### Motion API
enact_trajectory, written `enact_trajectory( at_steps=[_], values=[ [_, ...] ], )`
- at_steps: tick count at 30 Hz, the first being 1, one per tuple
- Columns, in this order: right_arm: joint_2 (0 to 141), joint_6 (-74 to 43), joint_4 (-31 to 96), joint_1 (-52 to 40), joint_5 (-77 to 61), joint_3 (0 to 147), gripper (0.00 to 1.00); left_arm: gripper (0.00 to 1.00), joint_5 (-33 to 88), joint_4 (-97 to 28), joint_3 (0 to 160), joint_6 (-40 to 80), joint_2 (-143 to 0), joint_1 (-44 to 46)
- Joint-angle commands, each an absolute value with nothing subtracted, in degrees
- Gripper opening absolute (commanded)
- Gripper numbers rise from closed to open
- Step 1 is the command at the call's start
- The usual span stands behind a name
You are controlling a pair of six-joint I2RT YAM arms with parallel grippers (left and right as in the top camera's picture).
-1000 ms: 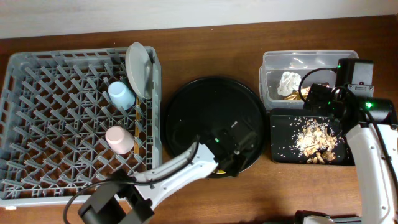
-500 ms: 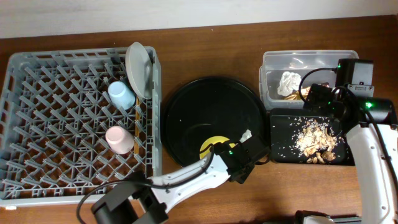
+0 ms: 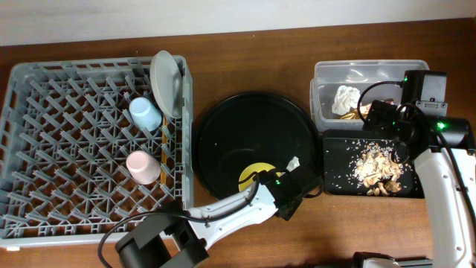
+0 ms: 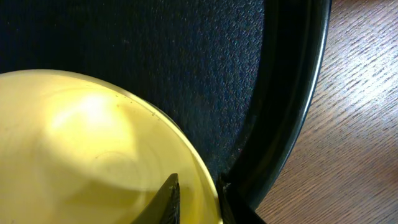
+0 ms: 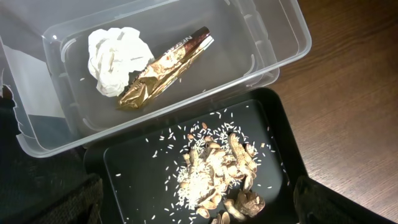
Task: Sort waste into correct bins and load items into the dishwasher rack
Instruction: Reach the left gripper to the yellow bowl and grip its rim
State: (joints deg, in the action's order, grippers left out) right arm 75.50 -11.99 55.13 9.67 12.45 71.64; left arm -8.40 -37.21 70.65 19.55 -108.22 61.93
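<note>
The yellow bowl (image 3: 255,174) sits on the front part of the round black tray (image 3: 253,126). My left gripper (image 3: 288,186) is shut on its rim, one finger inside the bowl (image 4: 93,143) and one outside, in the left wrist view (image 4: 196,190). My right gripper (image 5: 196,190) is open and empty above the black rectangular tray (image 5: 137,162) that holds the food scraps (image 5: 217,174). The clear tub (image 5: 267,56) holds the white napkin (image 5: 115,56) and gold wrapper (image 5: 161,68). The grey rack (image 3: 67,149) holds the pale plate (image 3: 165,80), blue cup (image 3: 145,114), pink cup (image 3: 143,167) and chopsticks (image 3: 163,141).
The clear tub (image 3: 327,74) and black rectangular tray (image 3: 338,175) stand at the right, close to the round tray's edge. Brown wooden table (image 3: 245,56) shows behind the round tray and between it and the rack.
My left gripper has moved toward the front right edge of the round tray, uncovering the yellow bowl. The right arm has not moved.
</note>
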Motion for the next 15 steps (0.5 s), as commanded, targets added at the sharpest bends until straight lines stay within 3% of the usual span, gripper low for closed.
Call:
enact_trajectory(
  at_steps=[1,15],
  values=[
    [75.61,-12.01,55.09,9.78,13.34,72.01,0.99,0.20,-8.40,-37.32,70.59,19.73,-108.49,62.11],
    [75.61,-12.01,55.11,9.78,13.34,72.01,0.99,0.20,-8.40,-39.11,71.18,19.73,-106.04,62.11]
  ],
)
